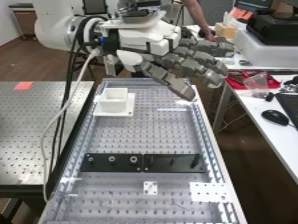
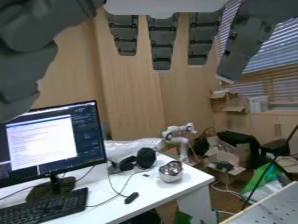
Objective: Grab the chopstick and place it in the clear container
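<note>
Nearest the high camera, the perforated bench (image 1: 100,202) runs from below the hand (image 1: 149,42) toward you, a black bar (image 1: 113,162) across it. The hand hangs over its far part, fingers extended, grasping nothing. A thin pale strip (image 1: 171,109), possibly your chopstick though you cannot be sure, lies below the fingertips; a white square cup (image 1: 114,100), apparently your container, stands below the wrist. Descend too steeply and your fingertips could jam on metal; close off-centre and a slim stick could roll away. A low swing back might topple the cup.

In the wrist view, straight fingers reach toward a desk (image 2: 143,200) beyond the palm, bearing a monitor (image 2: 60,140). Without turning the palm down, your grasp would likely miss.
</note>
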`<action>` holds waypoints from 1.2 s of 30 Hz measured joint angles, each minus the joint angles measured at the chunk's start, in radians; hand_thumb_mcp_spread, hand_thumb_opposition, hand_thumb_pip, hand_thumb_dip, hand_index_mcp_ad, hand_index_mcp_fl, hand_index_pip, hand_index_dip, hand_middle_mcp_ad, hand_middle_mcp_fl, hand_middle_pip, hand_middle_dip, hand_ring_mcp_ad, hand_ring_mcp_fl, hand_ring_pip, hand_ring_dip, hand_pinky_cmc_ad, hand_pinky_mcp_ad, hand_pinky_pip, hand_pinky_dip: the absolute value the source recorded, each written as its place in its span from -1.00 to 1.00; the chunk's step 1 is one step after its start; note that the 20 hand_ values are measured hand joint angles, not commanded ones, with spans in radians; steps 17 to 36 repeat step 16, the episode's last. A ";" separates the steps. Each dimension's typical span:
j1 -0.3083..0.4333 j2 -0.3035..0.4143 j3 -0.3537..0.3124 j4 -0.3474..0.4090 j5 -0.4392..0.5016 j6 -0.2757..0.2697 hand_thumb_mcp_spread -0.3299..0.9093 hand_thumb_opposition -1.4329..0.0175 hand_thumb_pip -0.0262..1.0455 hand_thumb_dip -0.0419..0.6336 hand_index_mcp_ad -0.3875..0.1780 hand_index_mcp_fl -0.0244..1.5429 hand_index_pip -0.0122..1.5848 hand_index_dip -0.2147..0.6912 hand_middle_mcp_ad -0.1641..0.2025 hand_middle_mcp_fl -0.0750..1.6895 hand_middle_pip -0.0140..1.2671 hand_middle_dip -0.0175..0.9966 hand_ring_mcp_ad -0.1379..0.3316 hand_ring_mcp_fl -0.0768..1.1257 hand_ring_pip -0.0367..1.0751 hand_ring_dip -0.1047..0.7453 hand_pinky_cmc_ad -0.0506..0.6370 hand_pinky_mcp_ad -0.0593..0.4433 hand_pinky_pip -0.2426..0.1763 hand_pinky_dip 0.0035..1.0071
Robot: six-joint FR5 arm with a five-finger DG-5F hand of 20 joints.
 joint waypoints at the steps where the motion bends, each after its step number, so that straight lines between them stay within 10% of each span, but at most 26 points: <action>1: 0.000 -0.002 0.003 -0.004 0.000 0.000 -0.59 0.17 0.64 -0.88 0.06 -0.94 -0.90 -0.50 0.31 -0.87 -0.81 -0.19 0.36 -0.86 -0.79 -0.17 0.36 0.42 -0.31 -0.15; 36: -0.006 -0.007 0.023 -0.057 -0.022 -0.001 -0.59 0.14 0.64 -0.88 0.06 -0.94 -0.89 -0.50 0.31 -0.87 -0.81 -0.19 0.35 -0.86 -0.78 -0.18 0.36 0.42 -0.31 -0.12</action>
